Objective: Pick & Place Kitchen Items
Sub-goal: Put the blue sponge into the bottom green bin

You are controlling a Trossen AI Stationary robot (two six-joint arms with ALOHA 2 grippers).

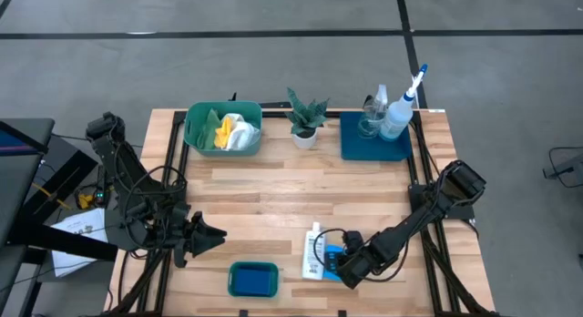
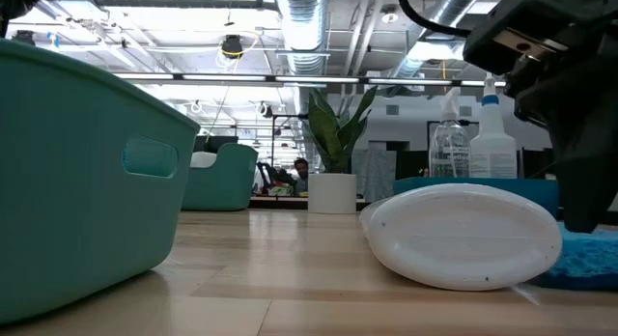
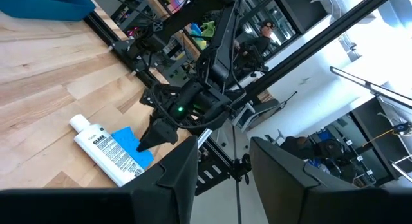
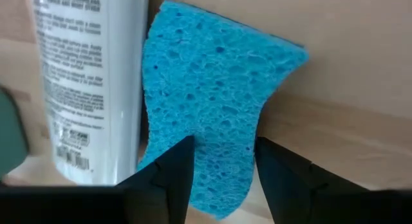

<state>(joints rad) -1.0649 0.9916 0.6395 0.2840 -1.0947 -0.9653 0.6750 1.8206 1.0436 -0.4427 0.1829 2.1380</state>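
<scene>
A blue sponge lies flat on the wooden table near its front edge. One long side of it is against a small white bottle that lies on its side. My right gripper is open and slants down over the sponge's near end, which shows in the gap between its fingers. My left gripper hangs level above the table's left front and points toward the right. It is open, with nothing between its fingers. Two spray bottles stand on the dark blue tray. Coloured cloths lie in a green tub. My right gripper comes at the sponge's near end from above, slanting down. One finger stands over the sponge's bottle side and the other at its outer edge. I cannot tell whether either finger touches the sponge.
A second green tub with something blue inside stands at the front edge, left of the white bottle. It fills the left of the low view. A small potted plant stands at the far edge between the cloth tub and the tray. Bare wood lies mid-table.
</scene>
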